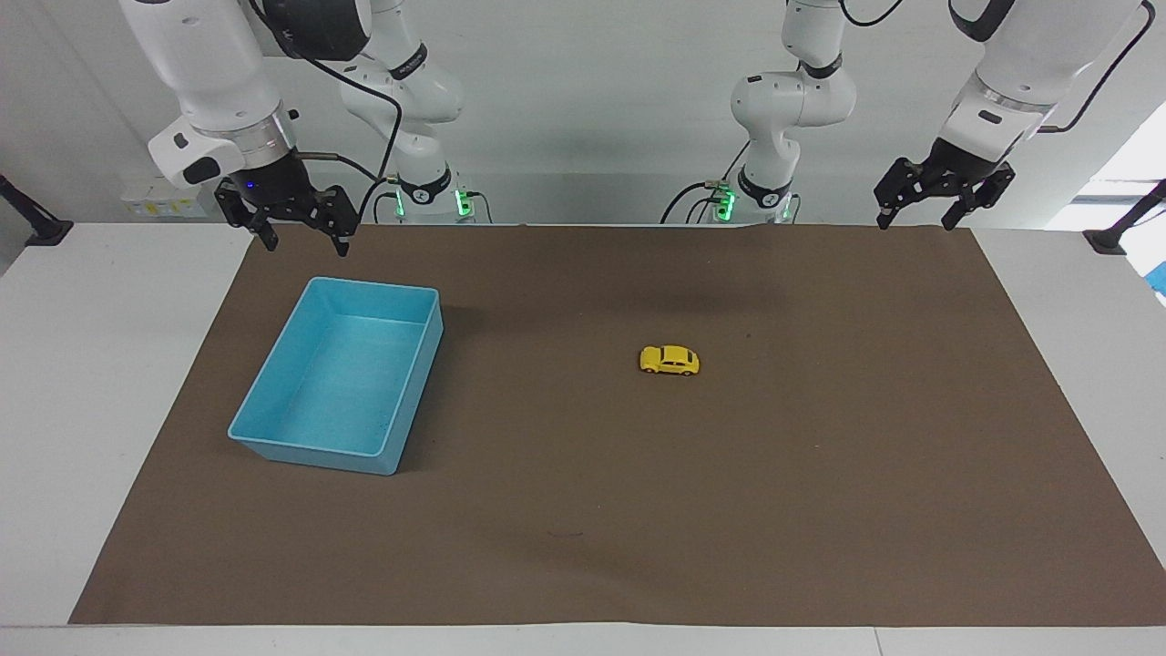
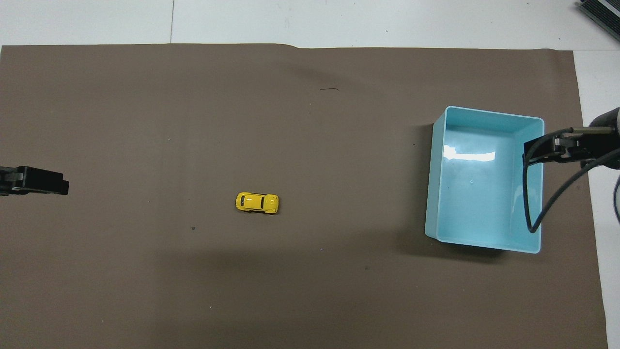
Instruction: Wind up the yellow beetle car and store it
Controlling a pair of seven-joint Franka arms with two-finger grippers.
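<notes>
Currently, facing view: the tiny bright yellow beetle-shaped toy car (image 1: 669, 360) sits on its wheels on the brown paper mat (image 1: 820, 474), roughly mid-table, toward the left arm's end from the light blue rectangular plastic bin (image 1: 273, 439), well apart from it. The bin holds nothing. Left gripper (image 1: 916, 219) hangs over the mat's edge nearest the robots at its own end, fingers apart, gripping nothing. Right gripper (image 1: 305, 242) hangs over the mat just beside the bin's robot-side rim, fingers apart, also holding nothing. Overhead view: car (image 2: 257, 202) alone on bare mat (image 2: 145, 121), bin (image 2: 435, 194) at the right arm's end. Only a black tip of the left gripper (image 2: 34, 181) shows at the frame edge; right gripper (image 2: 552, 148) and its cable overlap the bin's rim.
</notes>
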